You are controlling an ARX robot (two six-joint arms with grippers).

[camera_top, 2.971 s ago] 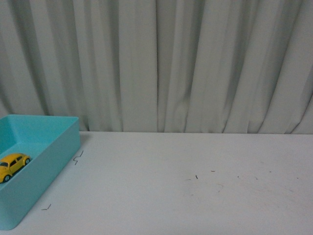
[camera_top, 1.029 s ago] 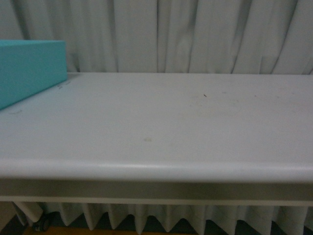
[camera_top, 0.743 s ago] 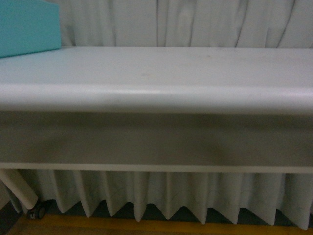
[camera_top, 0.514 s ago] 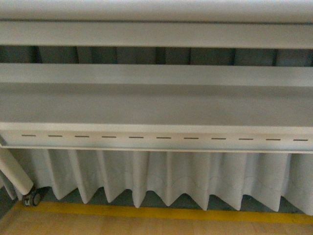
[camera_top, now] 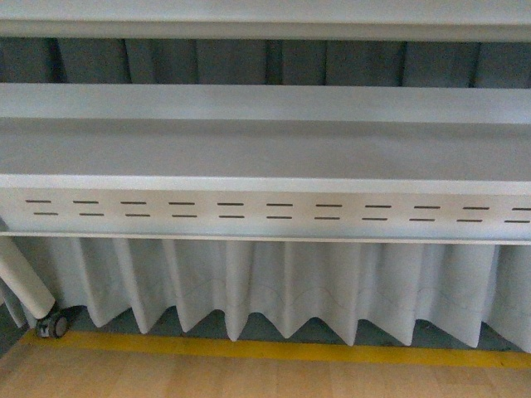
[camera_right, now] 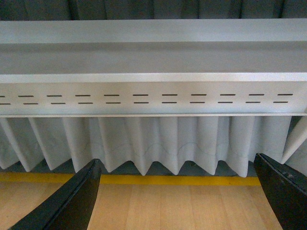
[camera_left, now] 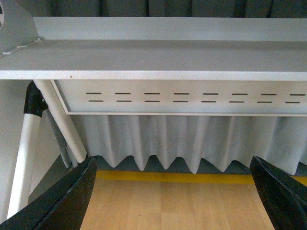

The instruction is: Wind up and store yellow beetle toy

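Note:
The yellow beetle toy is out of view in every view, and so is the teal box that held it. My left gripper (camera_left: 172, 201) is open and empty, its black fingers (camera_left: 62, 201) spread wide below table height, facing the table's underside. My right gripper (camera_right: 175, 201) is open and empty too, with black fingers (camera_right: 72, 201) wide apart, low in front of the table. Neither gripper shows in the front view.
All views look at the white table's underside frame (camera_top: 265, 207) with its rows of slots, a pleated white curtain (camera_top: 282, 290) below it, a yellow floor stripe (camera_top: 274, 352) and wood floor. A white table leg (camera_left: 57, 120) and a castor wheel (camera_top: 51, 325) stand at the left.
The front view has dropped from the table top, where the yellow beetle toy lay in the teal box, down past the table's front edge to its underside and the floor.

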